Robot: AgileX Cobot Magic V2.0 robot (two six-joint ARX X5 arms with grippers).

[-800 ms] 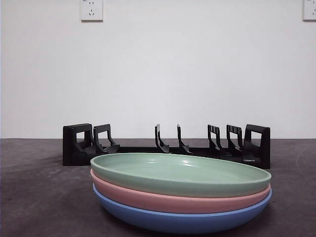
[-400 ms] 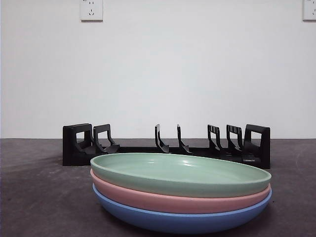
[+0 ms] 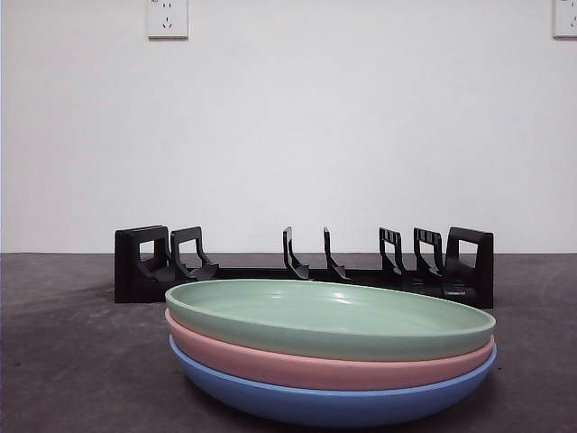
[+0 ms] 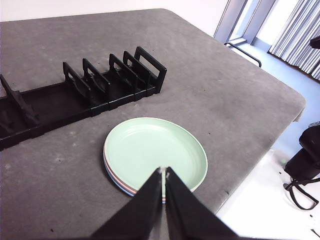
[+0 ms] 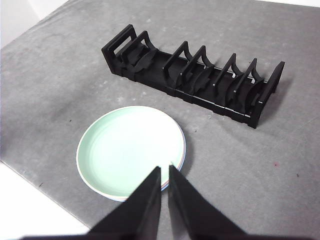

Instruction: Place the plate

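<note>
Plates: green plate tops the stack, pink plate under it, blue plate at bottom, all near edge of table.
Rack: black dish rack just behind stack, slots bare.
L gripper: up above stack, jaws pressed together, holding nothing.
R gripper: also high over plates, jaws almost closed w/ slim gap, nothing in them.

pink plate, blue plate — mostly hidden beneath
</note>
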